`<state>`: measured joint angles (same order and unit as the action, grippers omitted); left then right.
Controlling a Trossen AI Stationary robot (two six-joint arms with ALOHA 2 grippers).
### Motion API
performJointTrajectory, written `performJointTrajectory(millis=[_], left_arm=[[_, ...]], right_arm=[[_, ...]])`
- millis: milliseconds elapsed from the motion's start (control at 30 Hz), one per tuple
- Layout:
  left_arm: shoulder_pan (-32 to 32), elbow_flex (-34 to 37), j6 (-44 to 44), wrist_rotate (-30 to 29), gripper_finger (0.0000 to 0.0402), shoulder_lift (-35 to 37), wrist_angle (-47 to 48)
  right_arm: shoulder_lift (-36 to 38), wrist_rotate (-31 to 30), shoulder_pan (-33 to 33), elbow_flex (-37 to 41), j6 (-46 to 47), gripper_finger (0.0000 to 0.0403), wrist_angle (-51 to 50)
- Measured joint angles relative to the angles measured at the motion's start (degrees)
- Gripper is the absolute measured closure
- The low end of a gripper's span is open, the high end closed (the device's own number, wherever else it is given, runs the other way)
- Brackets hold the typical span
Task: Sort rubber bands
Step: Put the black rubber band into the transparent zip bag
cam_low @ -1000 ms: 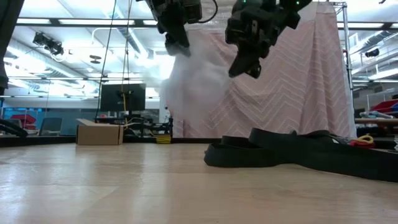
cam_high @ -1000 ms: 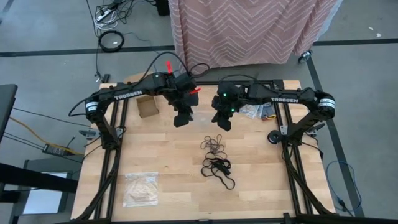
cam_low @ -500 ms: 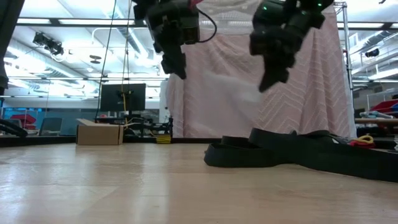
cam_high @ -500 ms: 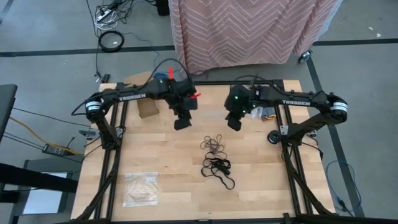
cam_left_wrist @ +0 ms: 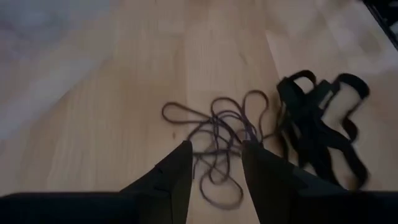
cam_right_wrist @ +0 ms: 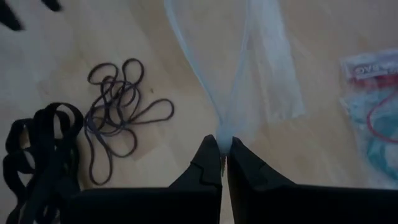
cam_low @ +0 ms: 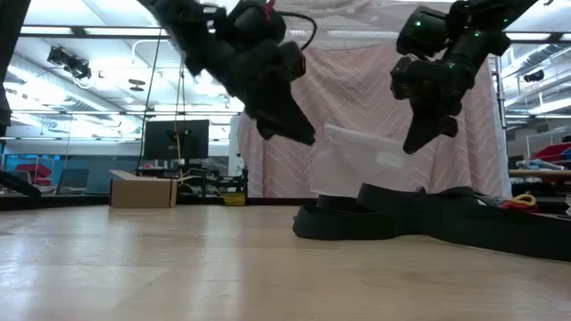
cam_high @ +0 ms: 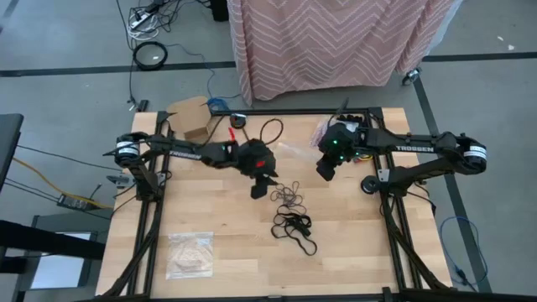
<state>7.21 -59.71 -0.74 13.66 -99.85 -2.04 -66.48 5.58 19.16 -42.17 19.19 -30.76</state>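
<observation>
Overhead, the rubber bands (cam_high: 290, 198) lie on the pale wooden table (cam_high: 218, 210) in two heaps near its middle: a loose tangle of thin dark loops, and just beyond it, toward the table's near edge, a heap of broader black bands (cam_high: 294, 229) whose long axis runs slantwise toward the near right. The left gripper (cam_high: 262, 188) reaches in low, just beside the thin tangle. The right gripper (cam_high: 325, 170) hangs farther right, with a clear plastic bag (cam_high: 289, 151) trailing from it toward the left. Another crinkly clear bag (cam_high: 190, 252) lies flat near the front left corner, and a small cardboard box (cam_high: 197, 127) sits at the far left.

From table height, the left gripper (cam_low: 299, 134) slants downward with nothing in it, while the right gripper (cam_low: 417, 141) is pinched on the filmy bag (cam_low: 361, 150), which stretches out sideways, clear of the table.

Past the left wrist's two dark fingers (cam_left_wrist: 176, 176), which stand apart with part of the tangle showing between them, the thin loops (cam_left_wrist: 217, 134) sprawl as round, wiry strands, and the flat, ribbon-like black bands (cam_left_wrist: 317, 124) lie close beside them.

At the right wrist, the fingers (cam_right_wrist: 210, 162) are pressed together on a gathered pleat of the translucent bag (cam_right_wrist: 255, 68), which fans out away from them. The thin tangle (cam_right_wrist: 118, 109) and the black heap (cam_right_wrist: 40, 155) lie off to one side on the wood.
</observation>
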Motion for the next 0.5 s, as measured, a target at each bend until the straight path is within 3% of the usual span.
performJointTrajectory(millis=[167, 333, 500], left_arm=[[-1.5, 2.9, 6.0, 1.1, 0.0256, -4.6, -6.6], [-4.4, 1.5, 9.4, 8.2, 0.0262, -6.6, -8.4], [-8.0, -0.4, 16.4, 4.2, 0.0274, -6.5, -4.4]], right_arm=[[1.4, 1.1, 0.1, 0.0, 0.8, 0.0403, 1.5], [2.0, 4.2, 0.1, 0.0, 0.3, 0.0403, 1.5], [2.1, 7.3, 0.1, 0.0, -0.8, 0.0403, 1.6]])
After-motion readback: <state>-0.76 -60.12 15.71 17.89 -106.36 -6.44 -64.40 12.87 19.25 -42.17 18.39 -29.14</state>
